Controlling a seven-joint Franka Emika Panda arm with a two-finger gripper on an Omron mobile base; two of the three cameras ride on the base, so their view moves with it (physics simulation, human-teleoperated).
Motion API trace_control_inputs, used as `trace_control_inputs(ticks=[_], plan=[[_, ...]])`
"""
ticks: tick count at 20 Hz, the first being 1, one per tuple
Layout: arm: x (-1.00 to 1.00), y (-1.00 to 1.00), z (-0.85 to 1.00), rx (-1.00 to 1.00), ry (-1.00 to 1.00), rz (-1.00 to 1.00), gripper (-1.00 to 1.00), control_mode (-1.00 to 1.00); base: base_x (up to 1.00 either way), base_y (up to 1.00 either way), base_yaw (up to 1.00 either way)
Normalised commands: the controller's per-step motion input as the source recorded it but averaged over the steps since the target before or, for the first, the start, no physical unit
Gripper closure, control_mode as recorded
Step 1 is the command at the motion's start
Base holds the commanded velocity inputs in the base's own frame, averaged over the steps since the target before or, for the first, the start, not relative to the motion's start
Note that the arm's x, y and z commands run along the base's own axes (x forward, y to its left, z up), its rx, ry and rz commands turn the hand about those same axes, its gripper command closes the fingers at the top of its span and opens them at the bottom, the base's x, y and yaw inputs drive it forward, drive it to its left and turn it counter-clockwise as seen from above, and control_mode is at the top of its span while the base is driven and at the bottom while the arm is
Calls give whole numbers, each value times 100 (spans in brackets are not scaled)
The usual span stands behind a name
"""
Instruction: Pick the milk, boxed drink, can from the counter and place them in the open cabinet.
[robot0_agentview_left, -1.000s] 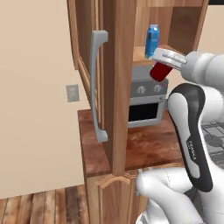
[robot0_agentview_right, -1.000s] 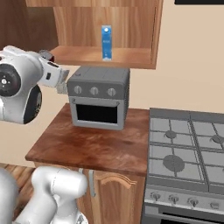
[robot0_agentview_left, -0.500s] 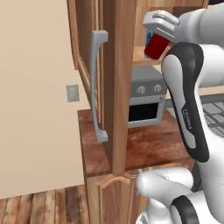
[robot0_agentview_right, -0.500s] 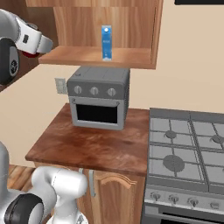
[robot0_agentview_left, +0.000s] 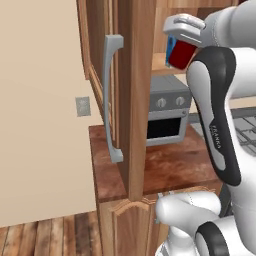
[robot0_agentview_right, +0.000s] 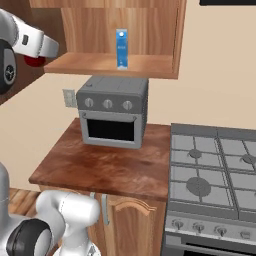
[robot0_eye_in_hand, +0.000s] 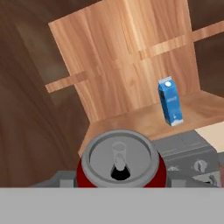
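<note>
The end effector (robot0_agentview_left: 184, 42) is clamped on the can (robot0_eye_in_hand: 120, 164), raised beside the open cabinet (robot0_agentview_right: 150, 67). The milk (robot0_agentview_right: 121, 48) stands upright on its shelf, above the toaster oven (robot0_agentview_right: 112, 118).

You had a grey toaster oven (robot0_agentview_right: 113, 117) as your landmark. Right of it sat a grey gas stove (robot0_agentview_right: 215, 167). Behind it ran a plain beige wall (robot0_agentview_right: 215, 65), with a grey outlet plate (robot0_agentview_left: 82, 106) to its left. Below and left of it lay wood-plank floor (robot0_agentview_left: 45, 235).
</note>
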Motion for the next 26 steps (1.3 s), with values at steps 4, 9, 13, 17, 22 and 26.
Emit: trace_control_inputs(ticks=[4, 9, 13, 17, 22, 26], plan=[[-5, 0, -24, -13, -7, 0, 100, -100, 0, 0, 0], [0, 0, -21, -9, -2, 0, 100, -100, 0, 0, 0], [6, 0, 0, 0, 0, 0, 100, -100, 0, 0, 0], [29, 0, -3, 0, 0, -1, 100, -100, 0, 0, 0], [40, 0, -4, 0, 0, -2, 100, -100, 0, 0, 0], [47, 0, -1, 0, 0, -3, 100, -100, 0, 0, 0]])
